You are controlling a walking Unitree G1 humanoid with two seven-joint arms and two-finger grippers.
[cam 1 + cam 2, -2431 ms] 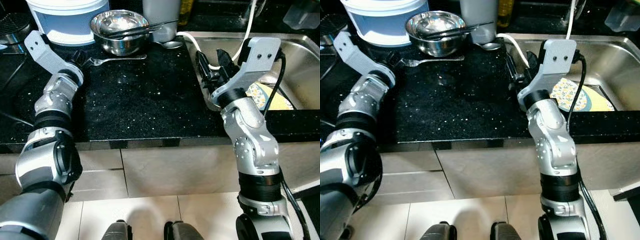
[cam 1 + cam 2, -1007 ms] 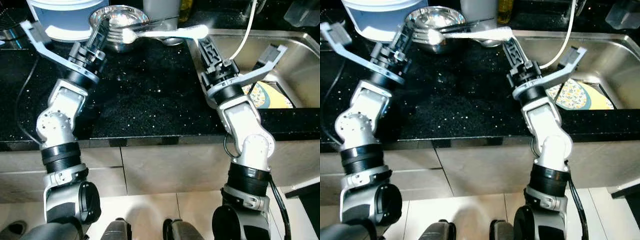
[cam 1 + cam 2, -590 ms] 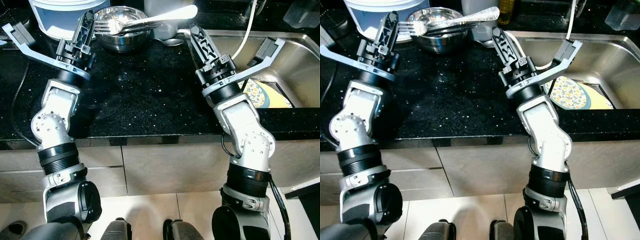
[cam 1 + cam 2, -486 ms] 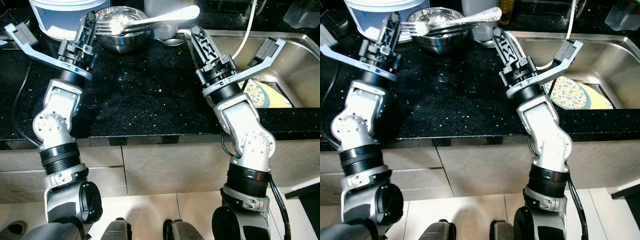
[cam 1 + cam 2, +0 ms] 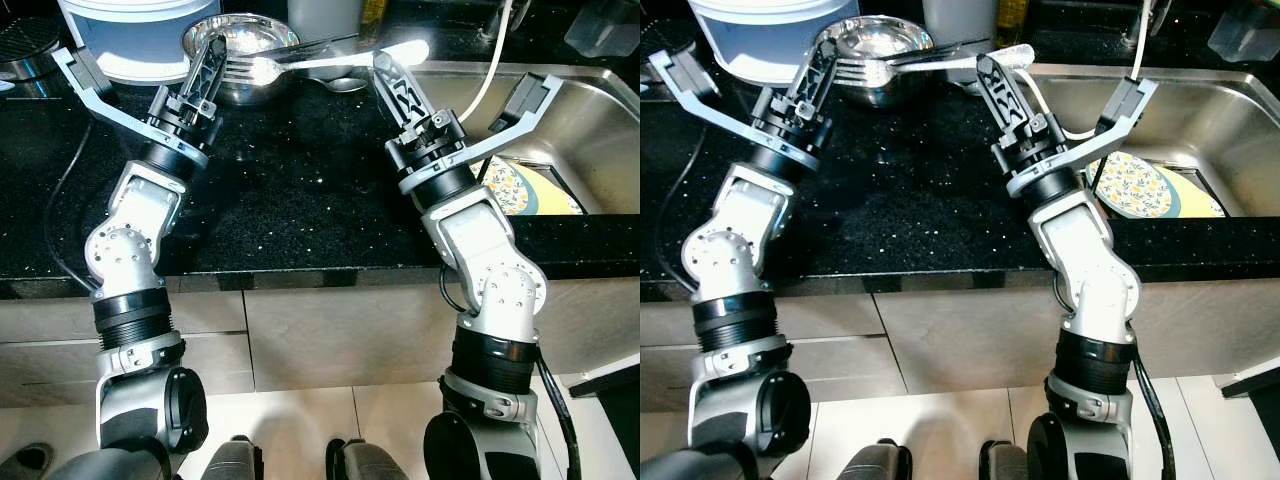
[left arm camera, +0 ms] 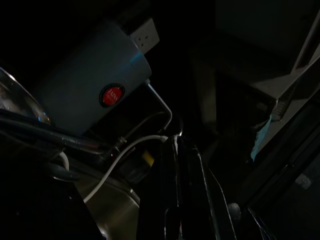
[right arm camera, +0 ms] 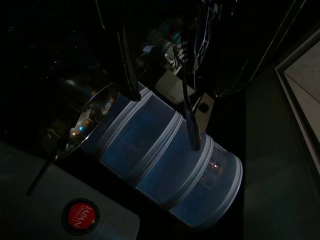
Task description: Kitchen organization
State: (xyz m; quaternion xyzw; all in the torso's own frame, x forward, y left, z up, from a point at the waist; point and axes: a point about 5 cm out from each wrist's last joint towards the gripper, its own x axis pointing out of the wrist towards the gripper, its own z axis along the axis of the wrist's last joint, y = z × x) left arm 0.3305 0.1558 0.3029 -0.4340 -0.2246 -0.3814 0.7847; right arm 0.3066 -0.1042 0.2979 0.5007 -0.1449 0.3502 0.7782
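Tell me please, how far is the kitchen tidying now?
Done: the fork is off the counter. In hand: the left pincer seems to hold it by the steel bowl, right pincer open nearby. Left: placing the fork; the patterned plate lies in the sink.

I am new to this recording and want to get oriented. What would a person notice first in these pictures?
The two silver arms rise over the black counter, and the left hand holds a fork level above it, the handle reaching the right hand. Behind stand a steel bowl and a white-and-blue container. In the sink on the right lies a patterned plate.
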